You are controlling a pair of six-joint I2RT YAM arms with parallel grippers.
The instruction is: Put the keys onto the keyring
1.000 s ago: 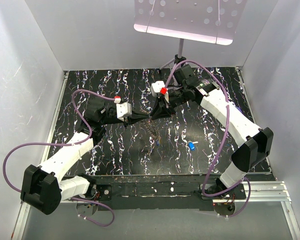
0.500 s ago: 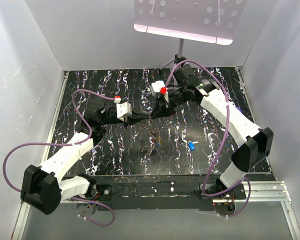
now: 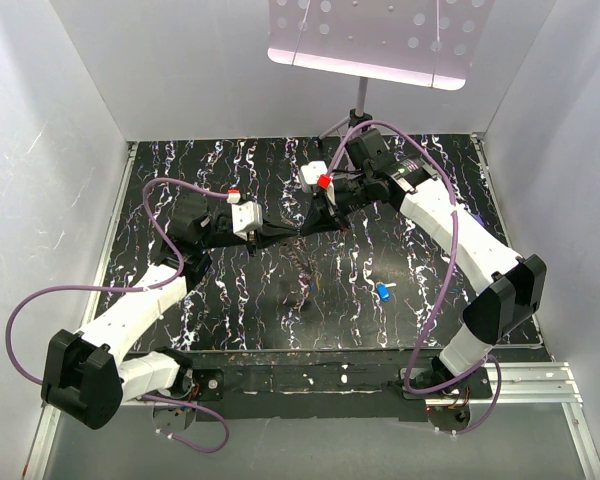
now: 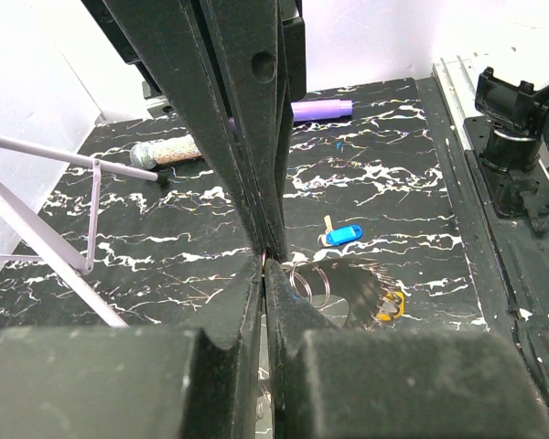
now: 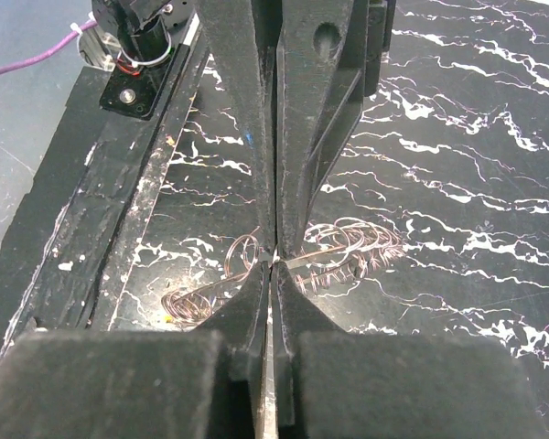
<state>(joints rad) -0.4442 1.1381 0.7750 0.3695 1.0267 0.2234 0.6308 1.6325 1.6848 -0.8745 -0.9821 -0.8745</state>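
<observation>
My left gripper (image 3: pixel 291 233) and right gripper (image 3: pixel 304 230) meet tip to tip above the middle of the table. Both are shut on the thin edge of the keyring (image 3: pixel 302 258), which hangs below them. In the left wrist view the keyring (image 4: pixel 361 285) shows as a grey jagged disc with wire loops beside my shut left gripper (image 4: pixel 263 261), and a yellow-orange key head (image 4: pixel 392 305) sits at its far edge. In the right wrist view my gripper (image 5: pixel 273 265) pinches a metal strip among bronze loops (image 5: pixel 348 245). A blue key (image 3: pixel 383 291) lies loose on the table (image 3: pixel 180 180).
A purple stick (image 4: pixel 321 110) and a speckled glittery tube (image 4: pixel 167 151) lie near the table's right edge. A white stand with a perforated plate (image 3: pixel 372 35) rises at the back. White walls close in the table on three sides.
Both wrists have hardly moved, still tip to tip. The hanging keyring has swung a little. The blue key has not moved.
</observation>
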